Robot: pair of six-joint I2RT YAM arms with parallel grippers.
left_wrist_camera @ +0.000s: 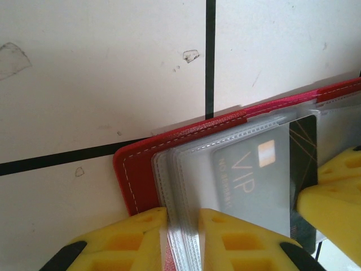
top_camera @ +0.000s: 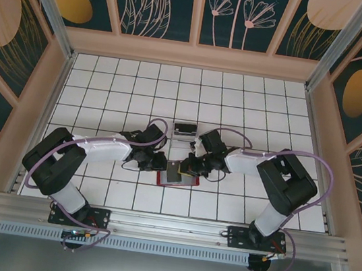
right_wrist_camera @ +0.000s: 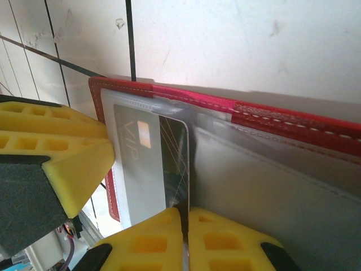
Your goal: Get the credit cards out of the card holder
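Card holder (left_wrist_camera: 135,175) lies open, long axis left-right; VIP card (left_wrist_camera: 265,180) half out.

Far half of the surface (top_camera: 121,79): open tiles, passable from wall to wall. Centre: small box (top_camera: 185,131) stands near, beyond the card holder (top_camera: 190,181). Card holder is hemmed in: left gripper (left_wrist_camera: 181,226) clamped on its sleeves from the left, right gripper (right_wrist_camera: 186,226) pinched on a credit card (right_wrist_camera: 175,164) from the right. Its near side lies free. Both arms (top_camera: 97,147) cross the near tiles either side. Enclosure walls (top_camera: 39,104) bound three sides.
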